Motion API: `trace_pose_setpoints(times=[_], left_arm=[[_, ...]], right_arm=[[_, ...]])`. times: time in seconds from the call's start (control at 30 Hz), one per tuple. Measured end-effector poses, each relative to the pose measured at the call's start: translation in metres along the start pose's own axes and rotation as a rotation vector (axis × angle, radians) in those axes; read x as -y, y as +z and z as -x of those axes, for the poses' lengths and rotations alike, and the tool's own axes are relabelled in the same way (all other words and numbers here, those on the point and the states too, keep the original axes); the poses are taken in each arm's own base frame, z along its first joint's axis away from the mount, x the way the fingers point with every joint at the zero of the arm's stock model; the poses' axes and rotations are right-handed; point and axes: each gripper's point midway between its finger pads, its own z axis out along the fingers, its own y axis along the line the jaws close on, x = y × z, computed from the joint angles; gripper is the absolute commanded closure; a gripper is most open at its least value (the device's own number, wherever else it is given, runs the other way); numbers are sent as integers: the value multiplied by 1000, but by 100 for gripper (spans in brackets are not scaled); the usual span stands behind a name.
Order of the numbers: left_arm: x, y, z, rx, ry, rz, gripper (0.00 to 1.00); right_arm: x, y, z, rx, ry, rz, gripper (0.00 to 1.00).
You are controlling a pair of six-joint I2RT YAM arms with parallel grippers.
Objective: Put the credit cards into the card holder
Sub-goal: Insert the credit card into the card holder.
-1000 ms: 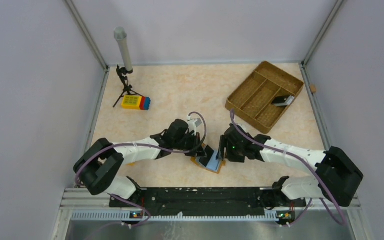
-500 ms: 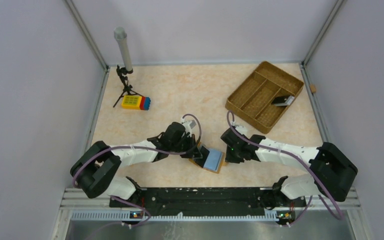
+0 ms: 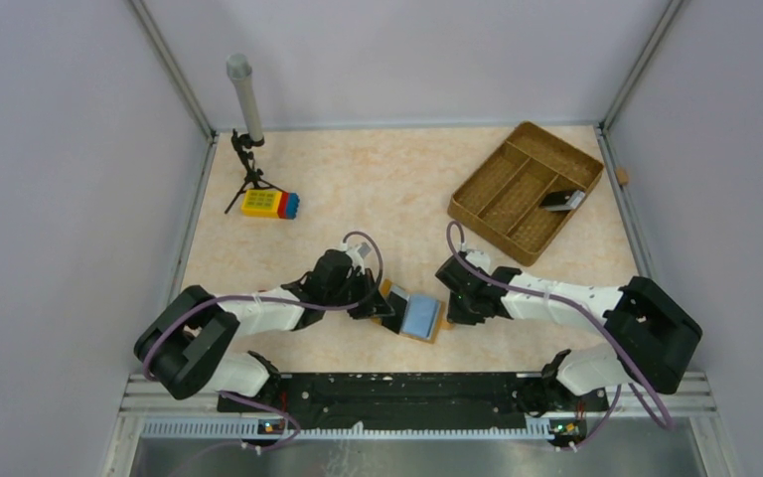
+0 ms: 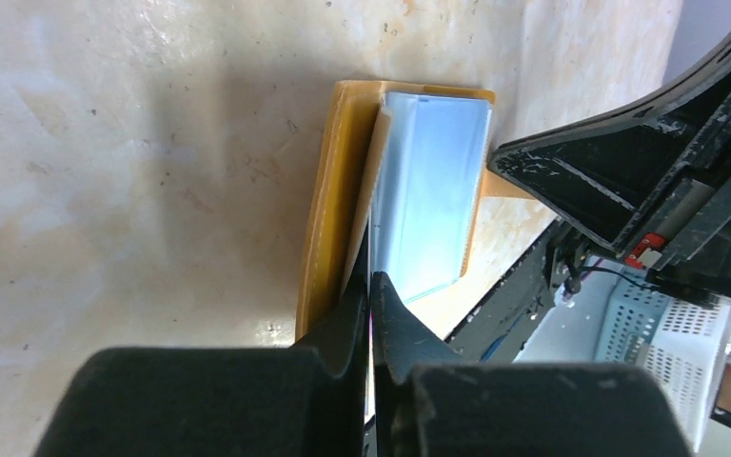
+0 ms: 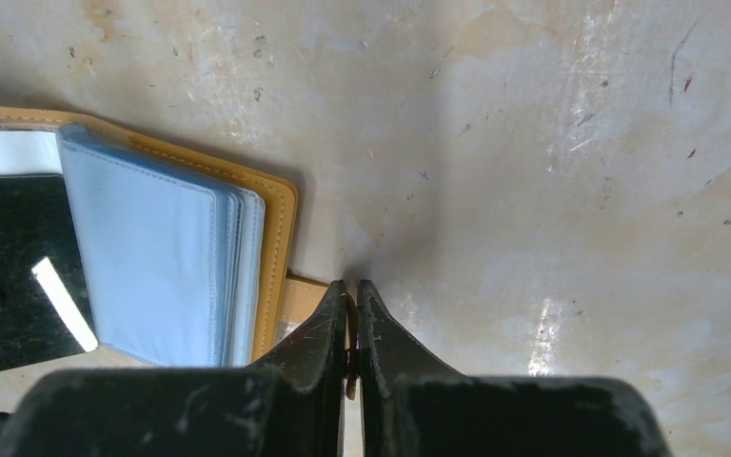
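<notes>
The orange-tan card holder (image 3: 418, 316) lies open on the table between my two grippers, its light blue sleeves (image 3: 421, 314) facing up. My left gripper (image 3: 382, 303) is shut on a thin leaf at its left edge (image 4: 328, 190), next to the blue sleeves (image 4: 428, 190). My right gripper (image 3: 449, 308) is shut on the tan tab (image 5: 303, 293) that sticks out of the card holder's right edge (image 5: 276, 238). A glossy black surface (image 5: 9, 276), perhaps a credit card, shows left of the sleeves (image 5: 143, 257). A dark credit card (image 3: 562, 200) lies in the woven tray.
The brown woven tray (image 3: 502, 189) stands at the back right. A yellow-red-blue toy block (image 3: 269, 204) and a small tripod with a grey tube (image 3: 246, 109) are at the back left. Enclosure walls close in both sides and the back.
My right gripper has shut on the card holder's tab. The two grippers have moved slightly apart, and the blue sleeves have settled flatter.
</notes>
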Motion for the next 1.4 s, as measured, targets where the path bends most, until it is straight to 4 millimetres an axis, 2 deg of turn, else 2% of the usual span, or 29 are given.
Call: trace_pose_setpoints(times=[0.47,0.97,1.23,1.4], left_arm=[[17,-4,6,20,-58,-142,100],[7,0,2,-12,-78,-148,100],[-7,0,7,-14,-67,-135,100],[-12,-1,2,-49,-36,-152,100]], right_arm=[[-2,2,2,2,0,-1,100],[-4,2,3,2,0,-2,100],[-4,2,3,2,0,-2,100],[-4,2,3,1,0,-3,100]])
